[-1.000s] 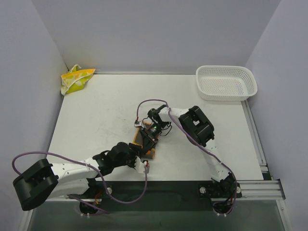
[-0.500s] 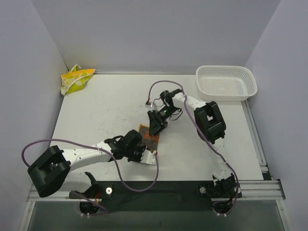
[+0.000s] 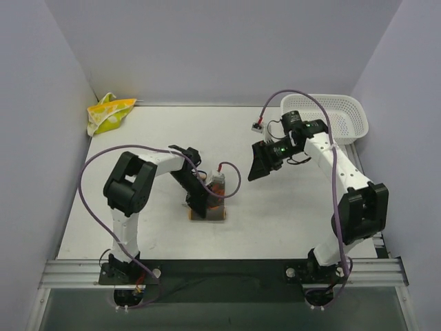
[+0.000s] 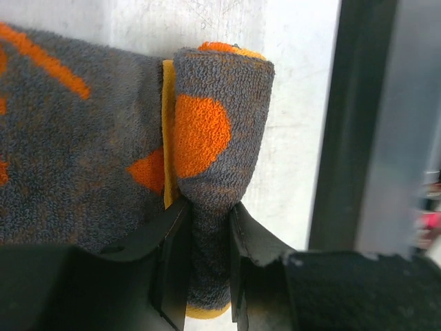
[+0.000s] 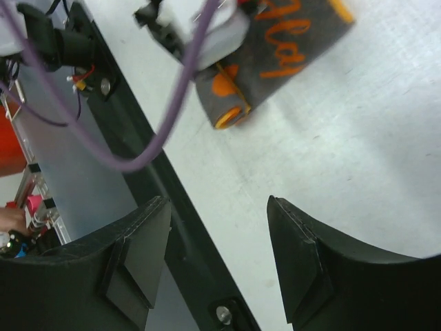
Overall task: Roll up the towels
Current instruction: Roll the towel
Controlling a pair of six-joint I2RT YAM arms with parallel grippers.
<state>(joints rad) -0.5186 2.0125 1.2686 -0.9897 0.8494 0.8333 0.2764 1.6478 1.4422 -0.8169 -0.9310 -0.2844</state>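
inside the clamped left hand (image 4: pixel 207 224), a grey orange-blotched towel (image 4: pixel 213 138), partly rolled; right hand (image 5: pixel 217 207) wide apart

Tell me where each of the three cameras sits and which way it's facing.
Top external: fixed above and behind the bases, looking down on the table; left arm and right arm show whole.
Left wrist: on the left arm, looking along the left end effector, shut on the rolled end of the orange towel; only its fingers show.
Right wrist: above the table, looking down toward the near edge past the open right end effector.
Shared: all three views show the orange towel.
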